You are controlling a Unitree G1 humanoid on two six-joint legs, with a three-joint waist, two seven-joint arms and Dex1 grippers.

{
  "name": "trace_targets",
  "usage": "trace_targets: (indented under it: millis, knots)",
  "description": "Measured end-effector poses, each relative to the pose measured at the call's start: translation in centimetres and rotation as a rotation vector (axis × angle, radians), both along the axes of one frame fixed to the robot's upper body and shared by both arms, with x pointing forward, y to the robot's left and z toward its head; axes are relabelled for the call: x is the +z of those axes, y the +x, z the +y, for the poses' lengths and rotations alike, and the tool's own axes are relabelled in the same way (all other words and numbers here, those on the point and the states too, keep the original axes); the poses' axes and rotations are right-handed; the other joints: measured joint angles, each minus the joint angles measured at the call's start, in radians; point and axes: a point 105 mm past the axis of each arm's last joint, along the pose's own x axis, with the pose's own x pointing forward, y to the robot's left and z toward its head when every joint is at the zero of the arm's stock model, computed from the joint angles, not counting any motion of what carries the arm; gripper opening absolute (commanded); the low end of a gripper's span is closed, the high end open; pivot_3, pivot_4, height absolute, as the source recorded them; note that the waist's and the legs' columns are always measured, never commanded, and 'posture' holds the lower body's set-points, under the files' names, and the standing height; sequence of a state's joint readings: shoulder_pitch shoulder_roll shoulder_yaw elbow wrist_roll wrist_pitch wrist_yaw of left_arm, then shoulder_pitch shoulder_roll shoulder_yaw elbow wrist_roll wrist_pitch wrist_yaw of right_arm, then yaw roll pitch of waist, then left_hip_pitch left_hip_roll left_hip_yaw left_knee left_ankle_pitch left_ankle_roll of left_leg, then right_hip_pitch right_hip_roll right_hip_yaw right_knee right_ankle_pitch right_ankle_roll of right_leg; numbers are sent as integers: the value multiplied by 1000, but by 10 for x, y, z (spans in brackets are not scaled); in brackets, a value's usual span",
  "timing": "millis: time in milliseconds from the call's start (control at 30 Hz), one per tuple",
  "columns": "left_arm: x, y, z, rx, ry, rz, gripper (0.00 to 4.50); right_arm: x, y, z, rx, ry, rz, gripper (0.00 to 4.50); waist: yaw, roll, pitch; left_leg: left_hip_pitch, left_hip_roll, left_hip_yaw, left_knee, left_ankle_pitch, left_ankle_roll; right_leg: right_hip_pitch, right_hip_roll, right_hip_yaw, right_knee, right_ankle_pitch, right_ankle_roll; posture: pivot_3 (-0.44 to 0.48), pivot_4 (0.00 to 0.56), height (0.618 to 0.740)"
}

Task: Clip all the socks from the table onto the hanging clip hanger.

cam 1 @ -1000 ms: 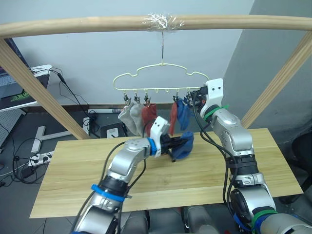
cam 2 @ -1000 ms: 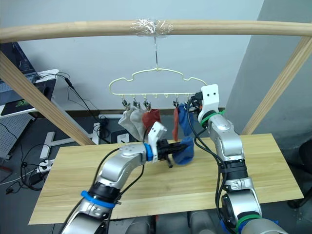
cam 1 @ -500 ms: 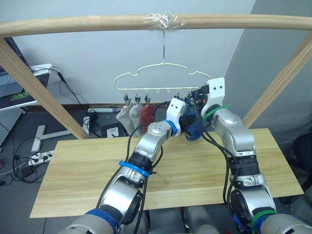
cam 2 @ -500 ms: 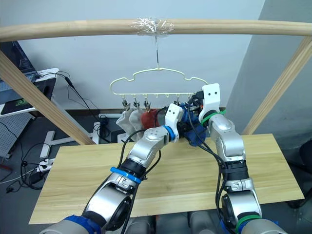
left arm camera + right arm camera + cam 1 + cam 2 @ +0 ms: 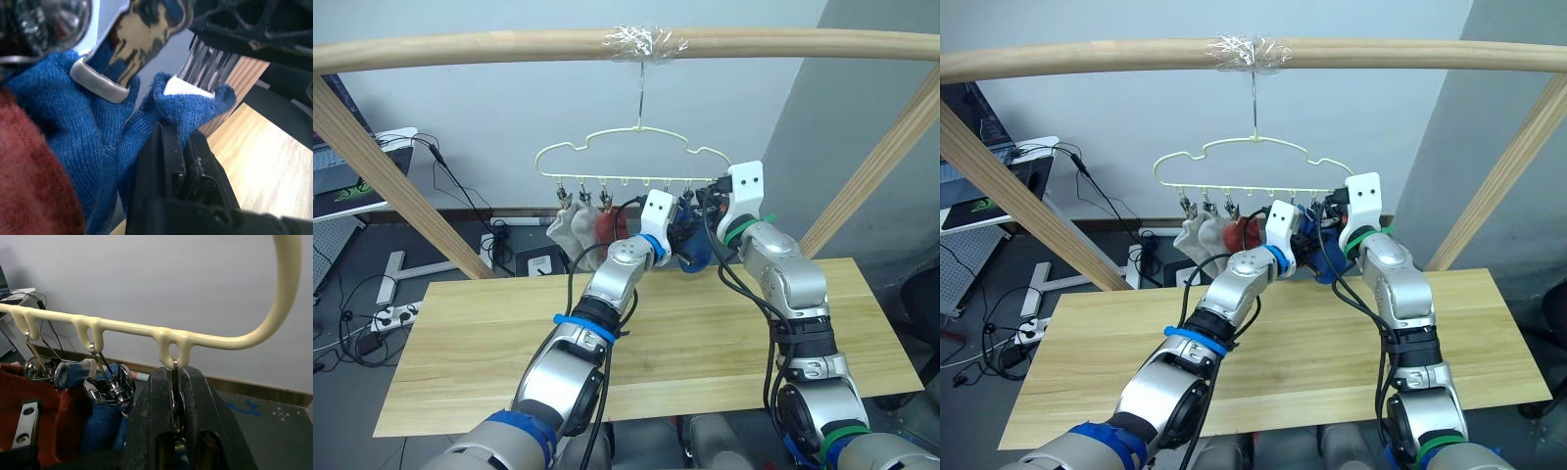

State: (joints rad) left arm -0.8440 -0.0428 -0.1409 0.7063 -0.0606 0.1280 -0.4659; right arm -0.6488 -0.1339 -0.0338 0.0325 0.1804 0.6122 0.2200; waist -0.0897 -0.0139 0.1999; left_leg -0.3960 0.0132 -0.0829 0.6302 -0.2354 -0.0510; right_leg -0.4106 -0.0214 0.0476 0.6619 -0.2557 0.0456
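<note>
A pale grey wall fills the background of the head views, with a round wooden pole frame (image 5: 460, 47) across the top and slanting down both sides. The light wooden table (image 5: 460, 333) spans the lower half of the frame, its visible top bare of socks.

At the far left edge sit a desk with a screen (image 5: 337, 181) and cables trailing to the floor (image 5: 372, 318). Moving right, the clip hanger (image 5: 636, 157) hangs by its metal hook from a taped spot on the top pole, in the upper middle. Under its left clips hang the two grey socks (image 5: 570, 227), then a rust red sock (image 5: 610, 225) just beside them.

At centre, the left gripper (image 5: 671, 235) is raised to the hanger's right half and is closed on a blue sock (image 5: 697, 253). The left wrist view gives what the head views cannot: the black fingers (image 5: 168, 152) pinched tight on the blue knit, its cuff lifted close up to a metal clip (image 5: 208, 61), with a second blue sock (image 5: 63, 117) and red knit alongside.

Further right, the right gripper (image 5: 710, 201) is at the hanger's right end. The right wrist view shows its fingers (image 5: 159, 421) squeezed around the last clip (image 5: 175, 404) under the yellow bar, and the next clip (image 5: 110, 387) holding blue cloth.
</note>
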Motion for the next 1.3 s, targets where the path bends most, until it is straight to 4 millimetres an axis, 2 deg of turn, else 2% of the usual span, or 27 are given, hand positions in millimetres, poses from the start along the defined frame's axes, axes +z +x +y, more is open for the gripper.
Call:
trace_targets:
  millis: [33,67,133,367,400,467,633,800,933,1100,1300]
  knots:
    - [0,0,0,-1,0,-1,11,0,0,0,0,0,1,0,0,0,0,0,0,0,0,0,0,0,0,0,0,0,0,-127,197,737]
    - [0,0,0,-2,-1,-2,0,0,-1,0,0,-1,3,510,0,0,0,0,0,0,0,0,0,0,0,0,0,0,0,-125,198,737]
    - [0,-1,-1,-7,0,-5,0,0,-1,0,-1,2,7,918,0,0,0,0,0,0,0,0,0,0,0,0,0,0,0,-125,198,737]
    - [9,-6,-7,-48,6,-67,0,-10,1,-6,-43,33,64,3384,0,0,0,0,0,0,0,0,0,0,0,0,0,0,-1,-125,199,737]
    - [9,-7,-7,-54,5,-73,238,-10,1,-8,-50,36,65,3687,0,0,0,0,0,0,0,0,0,0,0,0,0,0,-1,-123,199,737]
    - [7,-10,-8,-70,5,-76,637,-10,2,-12,-65,39,67,3693,-1,0,0,0,0,0,0,0,0,0,0,0,0,0,0,-123,199,737]
    - [-2,-24,-5,-142,73,-132,2011,-13,-4,-20,-64,19,74,3693,0,0,0,0,0,0,0,0,0,0,0,0,0,1,-1,-115,198,737]
    - [-14,-35,16,-158,153,-181,3424,-5,-23,-24,24,-91,15,3693,-1,1,1,0,0,0,0,0,0,0,0,0,0,0,1,-103,191,737]
    - [-22,-52,42,-182,218,-195,4463,3,-40,-25,116,-172,-24,4472,-1,1,1,1,1,-1,0,0,0,0,0,0,1,-2,3,-102,187,737]
    - [-23,-79,93,-189,288,-173,4463,6,-58,-32,216,-286,-34,4472,1,1,1,1,1,0,0,0,0,0,0,0,1,-2,3,-80,170,737]
    - [10,-95,174,-6,325,-156,4463,11,-74,-49,360,-447,-49,4472,5,1,1,1,1,0,1,0,0,1,0,0,0,-2,3,-20,158,737]
